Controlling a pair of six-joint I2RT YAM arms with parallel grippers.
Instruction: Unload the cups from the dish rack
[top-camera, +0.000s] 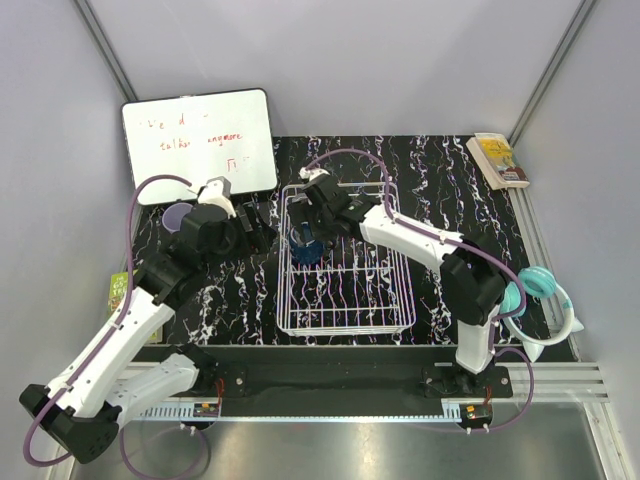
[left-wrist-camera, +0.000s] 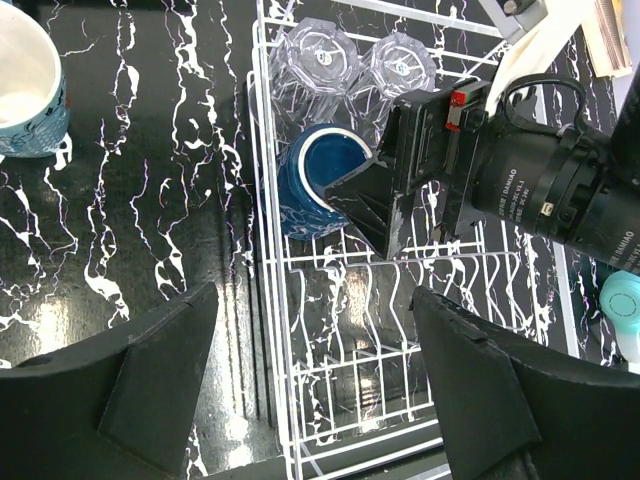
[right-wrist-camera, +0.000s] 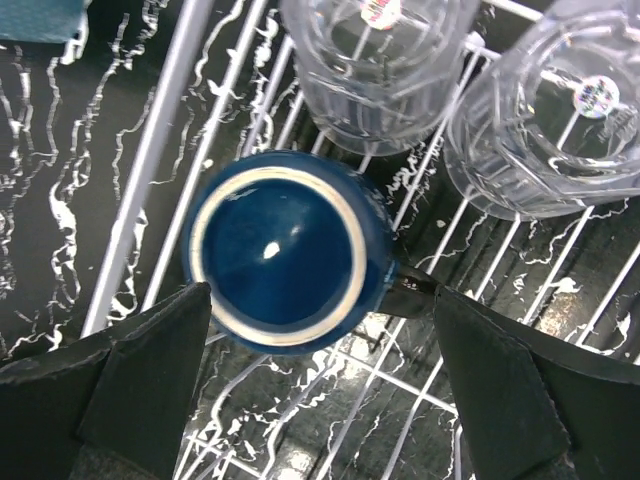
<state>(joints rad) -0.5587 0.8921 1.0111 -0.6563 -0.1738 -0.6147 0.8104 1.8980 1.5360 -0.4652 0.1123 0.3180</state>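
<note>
Red handwriting on the whiteboard (top-camera: 200, 140) at the far left corner of the table (top-camera: 440, 170) includes the word "anymore"; the rest is illegible. White lettering on the right arm's black motor casing (left-wrist-camera: 540, 190) appears to read "DAMIAO". Stickers (right-wrist-camera: 597, 97) on the glasses (right-wrist-camera: 380, 70) are too small to read.

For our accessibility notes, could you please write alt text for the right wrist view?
The open right gripper hangs over a dark blue mug in the white wire dish rack, one finger on each side. Two clear faceted glasses sit beside the mug.
</note>
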